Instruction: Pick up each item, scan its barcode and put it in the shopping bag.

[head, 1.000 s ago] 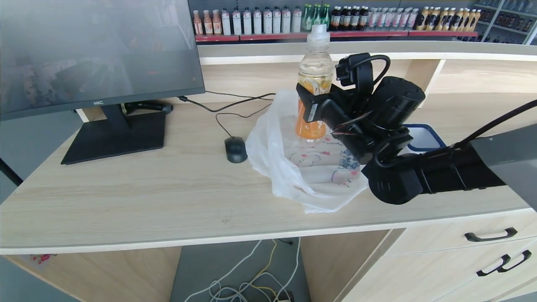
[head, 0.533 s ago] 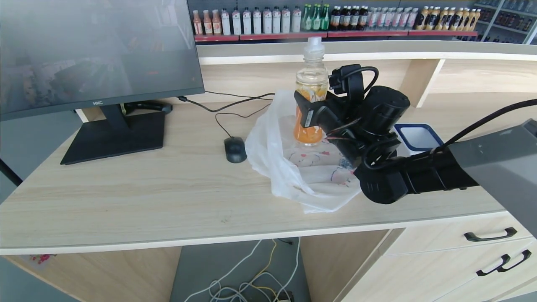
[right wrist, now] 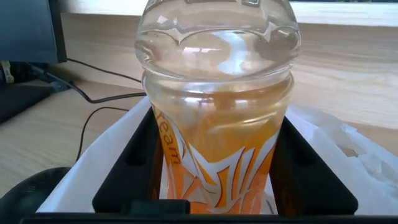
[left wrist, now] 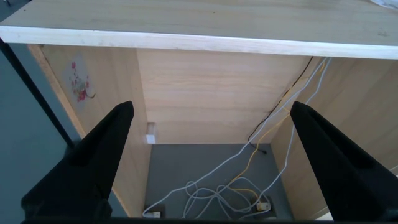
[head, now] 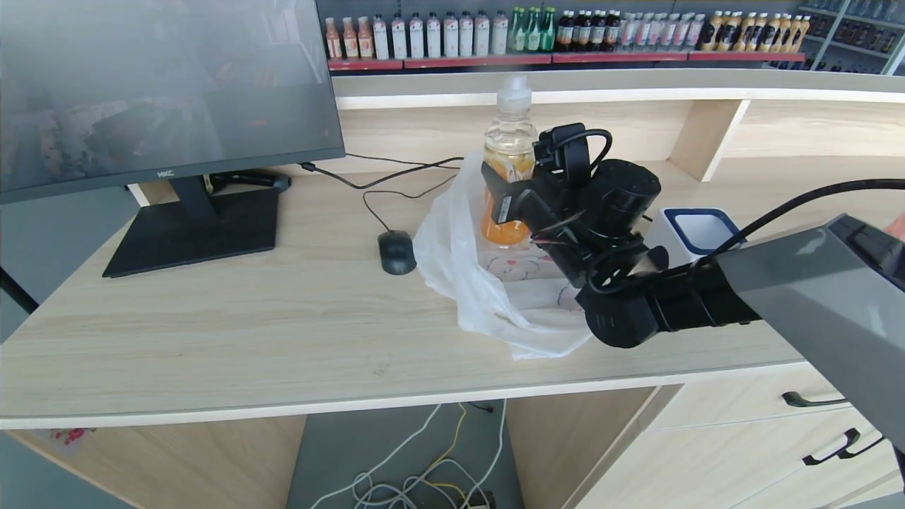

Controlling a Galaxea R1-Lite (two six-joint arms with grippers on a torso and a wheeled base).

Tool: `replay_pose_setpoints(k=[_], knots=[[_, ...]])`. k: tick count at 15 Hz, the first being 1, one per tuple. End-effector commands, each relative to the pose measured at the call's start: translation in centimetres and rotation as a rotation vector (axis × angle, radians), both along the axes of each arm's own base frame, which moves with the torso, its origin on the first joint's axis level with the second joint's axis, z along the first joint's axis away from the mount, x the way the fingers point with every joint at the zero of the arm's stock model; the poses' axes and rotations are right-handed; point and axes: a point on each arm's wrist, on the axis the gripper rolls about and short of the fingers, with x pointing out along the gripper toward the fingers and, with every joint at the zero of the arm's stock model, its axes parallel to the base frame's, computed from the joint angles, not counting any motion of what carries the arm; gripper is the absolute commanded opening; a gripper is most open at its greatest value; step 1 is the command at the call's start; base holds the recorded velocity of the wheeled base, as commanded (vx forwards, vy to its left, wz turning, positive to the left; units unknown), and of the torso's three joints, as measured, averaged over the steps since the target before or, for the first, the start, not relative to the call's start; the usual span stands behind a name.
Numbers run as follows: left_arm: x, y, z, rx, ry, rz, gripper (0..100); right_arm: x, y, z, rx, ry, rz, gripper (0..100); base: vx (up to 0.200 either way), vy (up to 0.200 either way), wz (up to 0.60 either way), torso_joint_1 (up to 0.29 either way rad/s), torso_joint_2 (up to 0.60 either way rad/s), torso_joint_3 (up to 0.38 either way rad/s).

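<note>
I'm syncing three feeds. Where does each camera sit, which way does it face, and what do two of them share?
Head view: on the head, facing forward and down at the counter; the right gripper shows, clamping the bottle at the shopping bag.
Left wrist view: above the counter edge, facing the cables underneath; the left gripper frames it with open fingers.
Right wrist view: on the right wrist, facing the bottle between its fingers.
Shared: head and right wrist views both show the bottle and shopping bag.
</note>
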Motion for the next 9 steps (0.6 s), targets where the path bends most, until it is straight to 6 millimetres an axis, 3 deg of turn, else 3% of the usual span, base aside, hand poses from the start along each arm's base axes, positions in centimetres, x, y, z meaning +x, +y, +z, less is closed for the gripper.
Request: replay_pose_setpoints(k=[1, 9], knots=[[0.0, 0.0, 0.0, 0.0, 0.0, 0.0, 100, 0.22, 0.36, -0.81, -0.011, 0.018, 0.004, 0, 0.0, 0.0, 0.0, 0.0, 0.0, 0.0], [0.0, 0.0, 0.0, 0.0, 0.0, 0.0, 100, 0.48, 0.68, -1.78, -0.022, 0.036, 0.005, 0, 0.0, 0.0, 0.0, 0.0, 0.0, 0.0]])
